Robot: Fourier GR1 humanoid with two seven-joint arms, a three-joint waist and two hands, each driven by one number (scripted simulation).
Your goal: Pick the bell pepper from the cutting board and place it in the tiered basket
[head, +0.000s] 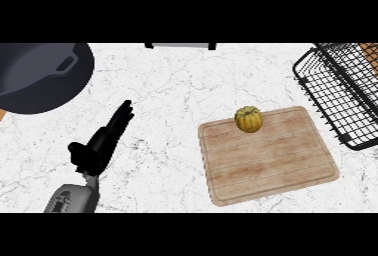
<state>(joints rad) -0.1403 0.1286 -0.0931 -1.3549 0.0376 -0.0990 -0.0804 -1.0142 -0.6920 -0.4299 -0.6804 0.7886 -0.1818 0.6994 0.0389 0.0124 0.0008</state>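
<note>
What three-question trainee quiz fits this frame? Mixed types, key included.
1. True or false: the bell pepper sits on the cutting board.
2. Multiple choice: the tiered basket shows at the view's A) upper right, B) lower left, C) centre.
3. Fill in: the left hand holds nothing; its fingers are ____.

Key: 1 false; 2 A; 3 straight.
</note>
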